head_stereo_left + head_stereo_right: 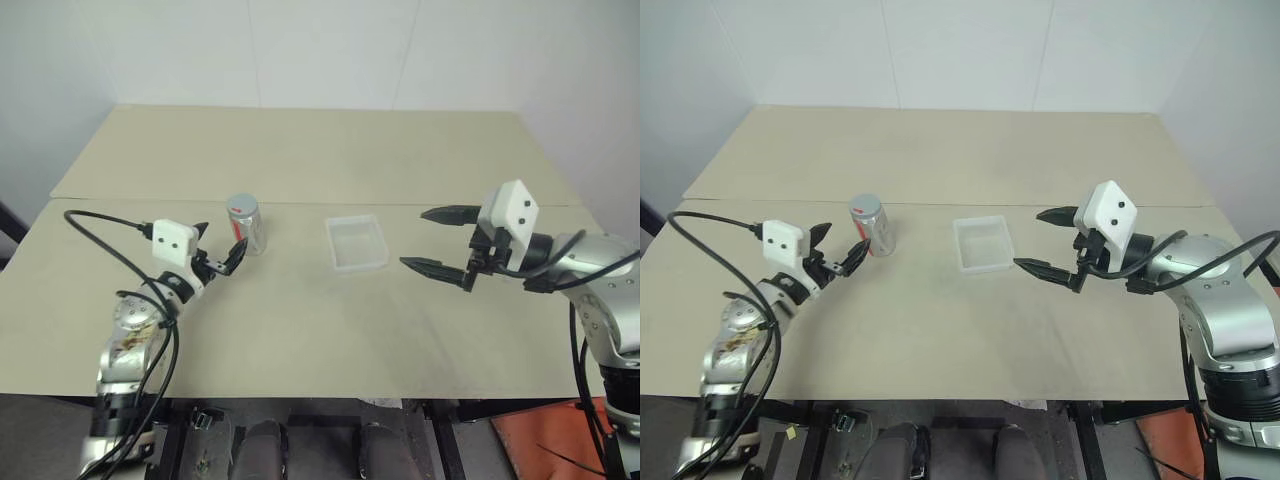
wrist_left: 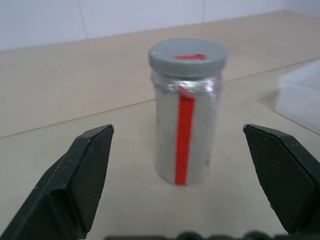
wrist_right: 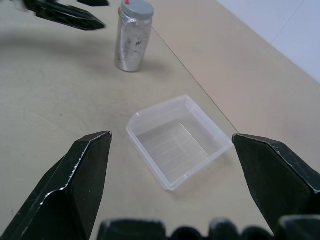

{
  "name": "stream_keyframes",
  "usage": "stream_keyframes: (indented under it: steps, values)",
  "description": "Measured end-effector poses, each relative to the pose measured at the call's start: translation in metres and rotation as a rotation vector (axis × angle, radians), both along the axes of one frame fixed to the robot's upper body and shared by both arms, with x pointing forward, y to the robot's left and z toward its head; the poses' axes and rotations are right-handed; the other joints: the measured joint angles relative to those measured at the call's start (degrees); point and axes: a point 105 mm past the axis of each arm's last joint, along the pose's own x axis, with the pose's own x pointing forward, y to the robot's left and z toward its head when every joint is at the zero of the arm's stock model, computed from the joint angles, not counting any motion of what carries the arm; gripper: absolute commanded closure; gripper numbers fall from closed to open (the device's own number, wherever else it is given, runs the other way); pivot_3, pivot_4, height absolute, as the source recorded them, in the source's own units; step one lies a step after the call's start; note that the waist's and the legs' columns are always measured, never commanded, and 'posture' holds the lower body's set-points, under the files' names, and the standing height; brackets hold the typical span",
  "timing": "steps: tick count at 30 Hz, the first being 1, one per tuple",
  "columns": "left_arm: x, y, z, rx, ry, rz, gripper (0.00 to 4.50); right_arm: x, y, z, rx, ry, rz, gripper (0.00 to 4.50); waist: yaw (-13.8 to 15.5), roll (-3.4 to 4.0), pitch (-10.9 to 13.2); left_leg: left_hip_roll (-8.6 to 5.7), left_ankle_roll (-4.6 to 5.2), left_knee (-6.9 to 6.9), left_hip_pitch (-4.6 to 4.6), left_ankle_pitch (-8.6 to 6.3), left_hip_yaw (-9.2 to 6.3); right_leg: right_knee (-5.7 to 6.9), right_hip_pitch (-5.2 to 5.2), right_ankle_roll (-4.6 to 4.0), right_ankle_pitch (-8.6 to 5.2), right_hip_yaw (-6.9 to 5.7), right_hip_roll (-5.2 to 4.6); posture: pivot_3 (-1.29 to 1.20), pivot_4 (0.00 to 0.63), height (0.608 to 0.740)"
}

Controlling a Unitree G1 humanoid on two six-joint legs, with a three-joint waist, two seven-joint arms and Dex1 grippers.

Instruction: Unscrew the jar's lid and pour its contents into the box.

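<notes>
The silver jar (image 1: 246,226) with a red stripe down its side stands upright on the table, left of centre. Its grey lid (image 2: 187,56), marked with red, sits on top. My left gripper (image 1: 220,247) is open and level, just short of the jar, with its fingers (image 2: 82,175) wide on either side and not touching it. The clear plastic box (image 1: 356,243) lies to the right of the jar. My right gripper (image 1: 438,240) hovers open to the right of the box, holding nothing. The contents are hidden inside the jar.
The beige table (image 1: 330,330) has a seam running across it just behind the jar. A white wall rises behind the far edge. The box looks empty in the right wrist view (image 3: 175,145).
</notes>
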Motion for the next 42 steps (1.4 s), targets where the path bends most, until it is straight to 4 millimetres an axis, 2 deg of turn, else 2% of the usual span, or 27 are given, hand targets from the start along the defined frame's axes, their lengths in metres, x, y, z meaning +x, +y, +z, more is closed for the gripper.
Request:
stream_keyframes:
  steps: [12, 24, 27, 33, 38, 42]
  values:
    - [0.030, -0.019, -0.008, 0.010, 0.002, 0.011, 0.00, -0.010, -0.002, 0.001, 0.019, 0.002, 0.002, 0.04, 0.2, -0.01, 0.0, -0.02, 0.00, 0.02, -0.02, 0.00, 0.00, 0.00, 0.00, 0.04, 0.02, -0.01, 0.00, 0.00, 0.150, 0.740]
    - [0.039, -0.027, -0.021, -0.015, 0.020, 0.041, 0.00, -0.011, -0.001, 0.002, 0.021, -0.004, 0.000, 0.04, 0.4, -0.02, 0.0, -0.03, 0.00, 0.02, -0.03, 0.00, 0.01, 0.00, 0.00, 0.05, 0.03, -0.02, -0.01, 0.00, 0.150, 0.740]
    - [0.040, -0.027, -0.026, -0.024, 0.027, 0.046, 0.61, -0.011, 0.000, 0.003, 0.020, -0.006, 0.001, 0.00, 0.3, -0.02, 0.0, -0.03, 0.00, 0.02, -0.03, 0.00, 0.01, 0.00, 0.00, 0.05, 0.03, -0.02, 0.00, 0.00, 0.150, 0.740]
    - [0.045, -0.031, -0.020, -0.036, -0.009, 0.041, 2.52, -0.012, 0.001, 0.003, 0.020, -0.008, 0.006, 0.00, 0.4, -0.02, 0.0, -0.03, 0.00, 0.02, -0.04, 0.00, 0.02, -0.01, 0.00, 0.05, 0.03, -0.02, -0.01, 0.00, 0.150, 0.740]
    - [0.045, -0.033, -0.019, -0.036, -0.029, 0.032, 2.55, -0.016, 0.006, 0.006, 0.025, -0.017, 0.029, 0.00, 0.4, -0.02, 0.0, -0.03, 0.00, 0.02, -0.04, 0.00, 0.00, 0.00, 0.00, 0.06, 0.03, -0.02, -0.01, 0.00, 0.150, 0.740]
    - [0.037, -0.038, -0.010, 0.031, -0.018, -0.087, 2.55, -0.018, 0.010, 0.007, 0.035, -0.018, 0.045, 0.00, 0.1, -0.04, 0.0, -0.02, 0.00, 0.02, -0.06, 0.00, 0.04, 0.00, -0.03, 0.06, 0.03, -0.02, 0.01, 0.00, 0.150, 0.740]
